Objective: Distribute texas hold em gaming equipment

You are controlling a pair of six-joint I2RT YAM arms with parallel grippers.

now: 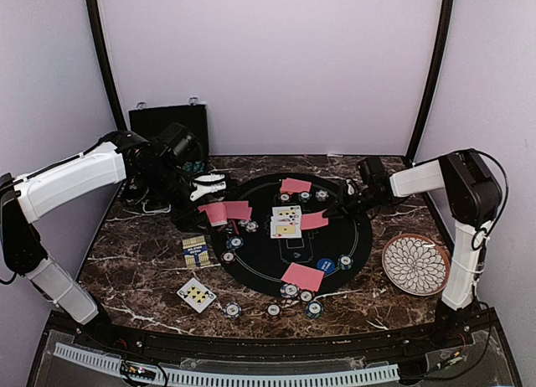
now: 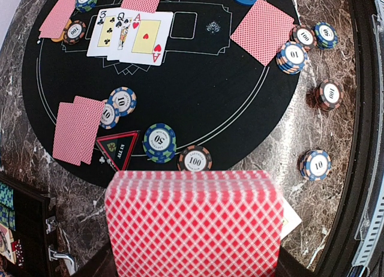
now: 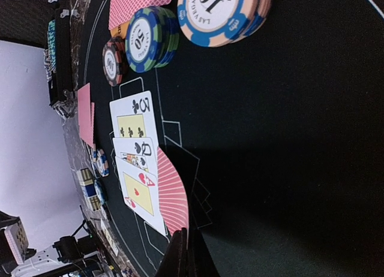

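My left gripper [image 1: 199,189] hovers over the mat's left edge, shut on a thick deck of red-backed playing cards [image 2: 193,226] that hides its fingers in the left wrist view. My right gripper [image 3: 191,248] is low over the black round mat [image 1: 356,236], shut on the edge of one red-backed card [image 3: 173,196], which shows beside the face-up row [image 1: 314,221]. Three face-up cards [image 2: 129,34] lie overlapped at the mat's centre. Pairs of face-down cards [image 2: 77,130] and poker chips [image 2: 159,141] sit round the mat, with a triangle marker [image 2: 118,148] and a blue disc button [image 1: 326,265].
A white petal-patterned plate [image 1: 416,264] sits right of the mat. An open black case [image 1: 167,123] stands at the back left behind my left arm. A blue and yellow card box [image 1: 195,250] and a face-up card [image 1: 197,295] lie on the marble at the left front.
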